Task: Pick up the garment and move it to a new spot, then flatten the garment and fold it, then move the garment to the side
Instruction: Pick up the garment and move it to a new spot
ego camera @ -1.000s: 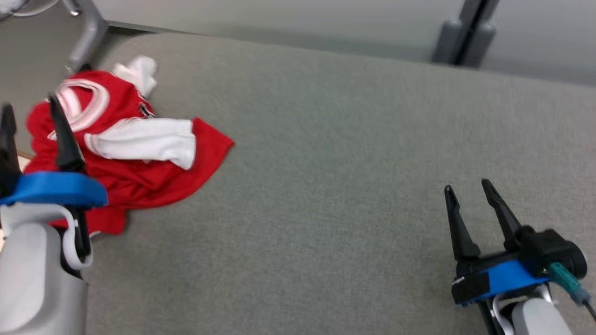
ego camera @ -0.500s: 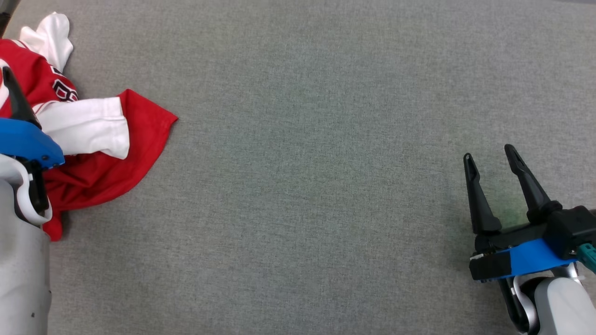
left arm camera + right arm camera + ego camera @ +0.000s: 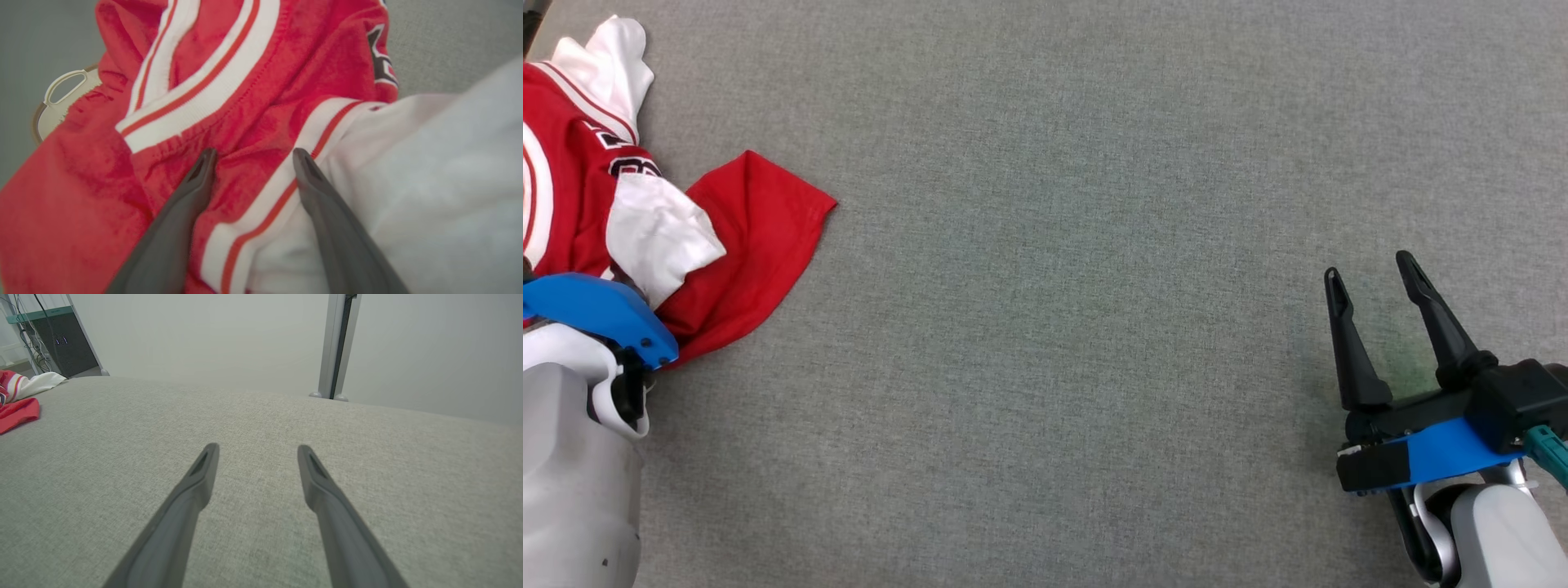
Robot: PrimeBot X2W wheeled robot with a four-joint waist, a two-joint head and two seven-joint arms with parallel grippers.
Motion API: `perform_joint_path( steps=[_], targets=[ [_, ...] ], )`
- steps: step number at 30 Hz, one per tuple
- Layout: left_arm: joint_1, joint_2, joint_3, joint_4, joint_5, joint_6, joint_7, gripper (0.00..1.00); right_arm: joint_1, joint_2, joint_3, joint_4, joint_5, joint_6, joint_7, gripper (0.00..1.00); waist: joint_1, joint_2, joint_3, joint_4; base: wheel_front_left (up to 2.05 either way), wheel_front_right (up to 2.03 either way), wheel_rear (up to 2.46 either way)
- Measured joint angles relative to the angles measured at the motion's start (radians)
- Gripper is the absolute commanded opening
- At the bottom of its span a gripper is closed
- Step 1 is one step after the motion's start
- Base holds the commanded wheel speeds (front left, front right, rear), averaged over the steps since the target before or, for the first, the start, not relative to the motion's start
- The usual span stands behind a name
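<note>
A crumpled red and white garment (image 3: pixel 743 220) is being shown at the far left edge of the grey, cloth-covered table (image 3: pixel 1054 286) in the head view, bunched rather than flat, with one red corner spreading out to the right and a white sleeve lying over it. The garment's near edge is being covered in that view by the blue band and pale forearm of the left arm.

In the left wrist view, the left pincer (image 3: pixel 251 153) is being held wide, nothing being gripped. Its two dark fingertips are being seen right at the garment (image 3: pixel 245 81), with a raised red fold and a white-and-red stripe lying between them. Whether the tips are pressing into the cloth cannot be told. A pale plastic piece with a slot (image 3: pixel 61 94) is being partly covered by the garment's left edge.

The right pincer (image 3: pixel 1368 269) is being held wide as well, nothing between its fingers, well apart from the garment at the lower right of the head view. In the right wrist view, the right pincer (image 3: pixel 257 449) is being pointed along the bare table (image 3: pixel 265 416), with the garment (image 3: pixel 18 410) at the far left and a dark cabinet (image 3: pixel 69 343) behind it.
</note>
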Motion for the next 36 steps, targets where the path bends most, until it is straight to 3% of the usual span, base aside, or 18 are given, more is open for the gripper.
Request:
perform_joint_path(
  steps=[4, 5, 6, 7, 12, 23, 29, 36],
  targets=[
    [-0.020, -0.002, -0.007, 0.042, -0.010, -0.014, 0.040, 1.00, 0.000, 0.000, 0.004, 0.003, 0.000, 0.000, -0.001, 1.00, 0.0000, 0.0000, -0.003, -0.001, 0.00, 0.00, 0.00],
    [-0.023, -0.002, -0.010, 0.051, -0.010, -0.020, 0.049, 0.92, 0.000, 0.001, 0.008, 0.006, 0.000, 0.000, -0.001, 1.00, 0.0000, 0.0000, -0.005, -0.002, 0.00, 0.00, 0.00],
    [-0.025, -0.001, -0.011, 0.059, -0.011, -0.022, 0.053, 0.07, 0.000, 0.002, 0.011, 0.009, 0.001, 0.000, -0.001, 1.00, 0.0000, 0.0000, -0.008, -0.003, 0.00, 0.00, 0.00],
    [-0.026, -0.001, -0.012, 0.065, -0.015, -0.025, 0.053, 0.00, 0.000, 0.003, 0.013, 0.013, 0.002, 0.000, -0.002, 1.00, 0.0000, 0.0000, -0.011, -0.004, 0.00, 0.00, 0.00],
    [-0.026, -0.001, -0.022, 0.083, -0.014, -0.030, 0.016, 0.00, 0.000, 0.009, 0.018, 0.030, 0.010, 0.000, -0.009, 1.00, 0.0000, 0.0000, -0.040, -0.009, 0.00, 0.00, 0.00],
    [-0.062, 0.042, -0.041, -0.011, 0.010, -0.063, -0.217, 0.00, 0.017, 0.047, 0.034, 0.106, 0.027, 0.000, -0.042, 1.00, 0.0000, 0.0000, -0.162, -0.022, 0.00, 0.00, 0.00],
    [-0.109, 0.056, -0.089, -0.123, 0.055, -0.077, -0.274, 0.00, 0.026, 0.067, 0.041, 0.144, 0.038, 0.000, -0.053, 1.00, -0.0001, 0.0000, -0.229, -0.057, 0.00, 0.00, 0.00],
    [-0.159, 0.045, -0.151, -0.320, 0.094, -0.085, -0.266, 0.00, 0.039, 0.079, 0.054, 0.175, 0.059, 0.000, -0.062, 1.00, -0.0001, 0.0000, -0.279, -0.140, 0.00, 0.00, 0.00]
  ],
)
